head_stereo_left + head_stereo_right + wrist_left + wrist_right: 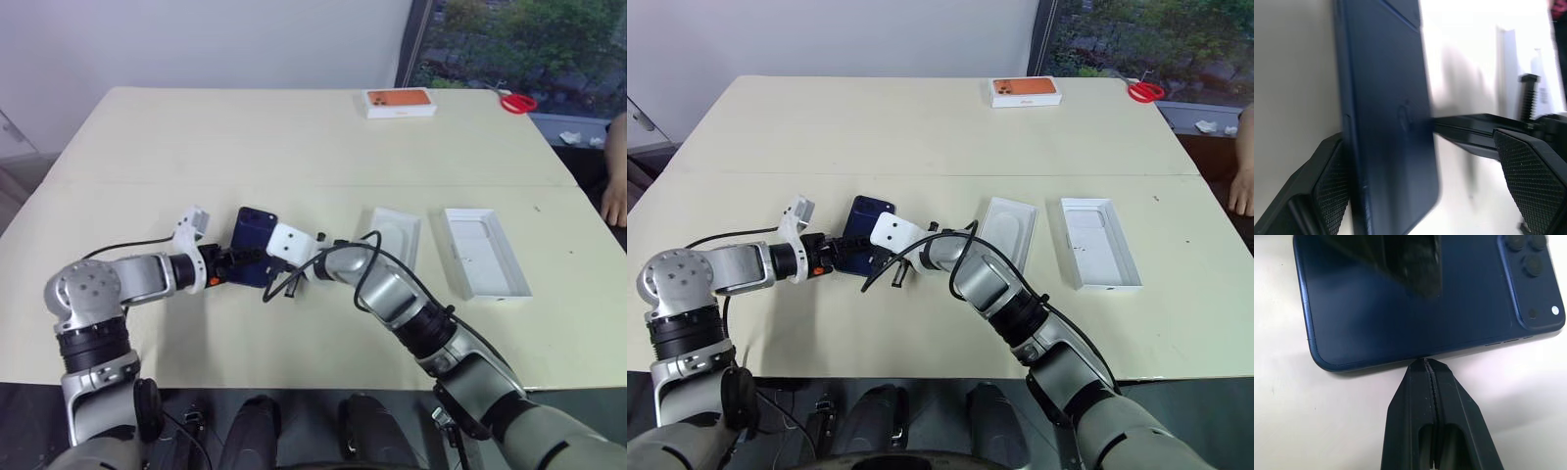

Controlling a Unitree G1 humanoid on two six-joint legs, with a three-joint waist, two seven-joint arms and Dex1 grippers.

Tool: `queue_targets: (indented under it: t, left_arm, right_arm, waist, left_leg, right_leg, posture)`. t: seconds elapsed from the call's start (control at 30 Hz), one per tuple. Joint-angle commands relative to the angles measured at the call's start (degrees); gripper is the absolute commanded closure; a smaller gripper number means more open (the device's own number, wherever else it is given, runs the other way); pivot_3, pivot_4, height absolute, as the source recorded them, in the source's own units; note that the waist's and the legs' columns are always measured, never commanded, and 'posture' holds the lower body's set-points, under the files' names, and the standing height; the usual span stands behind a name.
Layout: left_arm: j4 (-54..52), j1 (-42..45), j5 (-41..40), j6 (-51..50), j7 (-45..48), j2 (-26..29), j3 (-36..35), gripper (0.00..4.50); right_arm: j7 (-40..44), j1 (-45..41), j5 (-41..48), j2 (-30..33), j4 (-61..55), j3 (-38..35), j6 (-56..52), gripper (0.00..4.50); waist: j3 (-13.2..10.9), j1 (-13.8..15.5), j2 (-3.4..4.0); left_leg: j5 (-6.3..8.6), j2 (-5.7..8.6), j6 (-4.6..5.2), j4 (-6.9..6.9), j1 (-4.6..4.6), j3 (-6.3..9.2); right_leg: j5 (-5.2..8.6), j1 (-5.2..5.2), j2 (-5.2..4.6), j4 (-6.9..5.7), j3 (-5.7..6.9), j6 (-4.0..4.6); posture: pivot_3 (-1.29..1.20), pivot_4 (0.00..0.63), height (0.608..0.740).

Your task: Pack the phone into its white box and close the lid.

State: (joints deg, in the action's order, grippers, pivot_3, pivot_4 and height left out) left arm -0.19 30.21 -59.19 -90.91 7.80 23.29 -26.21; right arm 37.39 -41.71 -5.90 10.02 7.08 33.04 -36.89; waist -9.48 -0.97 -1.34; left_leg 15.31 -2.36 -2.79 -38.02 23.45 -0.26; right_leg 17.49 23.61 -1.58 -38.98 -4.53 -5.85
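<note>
Your left gripper (1420, 186) is wide open around the phone (253, 258) on the table. Your right gripper (1426, 363), shut and empty, touches its edge. The phone may slide away if you push.

Silver-grey arms, black joints and cables, white wrist mounts, black textured fingers (1528, 171).

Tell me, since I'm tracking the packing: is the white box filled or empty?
Empty. The white box lies open on the table with nothing in it; the phone lies apart on the table, left of it.
</note>
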Motion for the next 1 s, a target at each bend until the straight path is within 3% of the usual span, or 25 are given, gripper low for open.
queue_targets:
  t: [0.03, 0.1, 0.2, 0.43, 0.7, 0.9, 1.0]
  left_arm:
    - [1.4, 0.6, -2.2, -1.6, -1.2, 0.0, 0.2, 0.0]
    - [1.8, 0.8, -2.6, -1.6, -1.8, 0.2, -0.3, 0.0]
    - [2.8, 1.5, -1.9, -1.6, -2.4, 1.1, -1.4, 0.9]
    - [2.8, 1.5, -3.0, -1.6, -1.2, 2.8, -1.7, 4.31]
    - [4.7, 2.4, -3.4, -1.6, -2.4, 1.6, -4.0, 4.31]
    - [5.2, 3.8, -5.9, -1.6, -3.1, 0.8, -5.5, 4.42]
    - [2.9, 6.5, -9.0, -1.6, -4.3, -1.7, -5.5, 4.42]
  right_arm:
    - [0.2, -0.4, -0.3, -0.3, -1.1, -1.2, 1.0, 4.48]
    - [0.3, -0.2, -0.4, -0.2, -1.4, -1.2, 1.0, 4.48]
    - [0.5, 0.2, -0.5, 0.5, -2.4, -1.2, 0.8, 4.5]
    - [1.0, 1.6, -0.3, 2.3, -6.1, -2.0, -0.9, 4.5]
    - [1.6, 4.3, -0.1, 5.4, -13.1, -2.4, -4.3, 4.5]
    - [3.7, 4.8, 2.4, 10.7, -24.5, -7.2, -10.6, 4.5]
    - [8.6, 5.9, 8.8, 17.1, -35.4, -17.1, -15.8, 4.5]
  waist:
    - [0.0, -0.1, 0.0]
    - [0.0, -0.1, 0.0]
    - [0.0, -0.2, -0.01]
    - [0.0, -0.2, -0.04]
    - [0.0, -0.3, -0.04]
    - [-0.1, -0.1, -0.07]
    - [-0.2, 0.3, -0.07]
  left_leg:
    - [0.0, 0.01, 0.0, 0.0, 0.0, 0.04]
    - [-0.01, 0.02, -0.02, 0.0, 0.0, 0.1]
    - [-0.01, 0.06, -0.02, 0.0, 0.0, 0.16]
    - [-0.04, 0.07, -0.07, 0.03, 0.05, 0.28]
    - [-0.07, 0.08, -0.13, 0.11, 0.05, 0.36]
    - [-0.08, 0.12, -0.13, 0.11, 0.09, 0.39]
    - [-0.08, 0.14, -0.14, 0.11, 0.16, 0.48]
  right_leg:
    - [0.0, -0.01, 0.0, 0.0, 0.02, 0.0]
    - [0.0, -0.04, 0.0, 0.02, 0.07, 0.0]
    - [0.0, -0.07, -0.02, 0.04, 0.11, 0.0]
    - [0.01, -0.08, -0.02, 0.07, 0.19, 0.0]
    - [0.01, -0.07, -0.01, 0.11, 0.24, 0.0]
    - [0.01, -0.07, -0.03, 0.13, 0.25, 0.0]
    - [0.01, -0.04, -0.03, 0.14, 0.31, 0.0]
  posture:
    - [0.0, 0.15, 0.726]
    - [0.0, 0.15, 0.726]
    - [0.0, 0.15, 0.726]
    - [0.0, 0.15, 0.726]
    - [0.0, 0.15, 0.726]
    - [0.0, 0.15, 0.726]
    - [0.0, 0.15, 0.726]
